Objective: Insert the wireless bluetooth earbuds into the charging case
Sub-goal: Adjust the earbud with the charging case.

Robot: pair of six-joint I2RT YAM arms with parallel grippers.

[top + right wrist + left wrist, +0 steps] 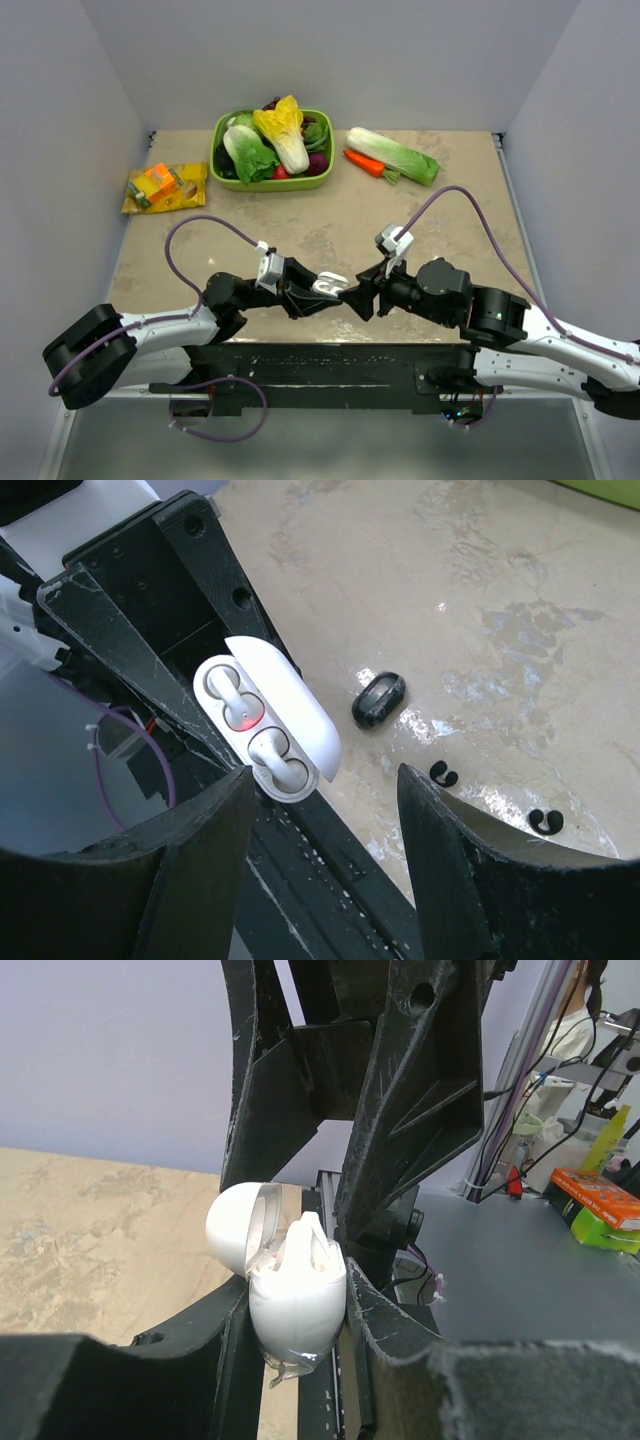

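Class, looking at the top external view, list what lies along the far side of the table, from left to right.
Yellow packet with an orange carton on it → green bowl of vegetables → loose napa cabbage.

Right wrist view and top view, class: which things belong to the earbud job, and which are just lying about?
Job: open charging case, held in the left fingers; two tiny black earbuds, lying loose.
Lying about: bowl of vegetables; cabbage; carrot; snack packets.
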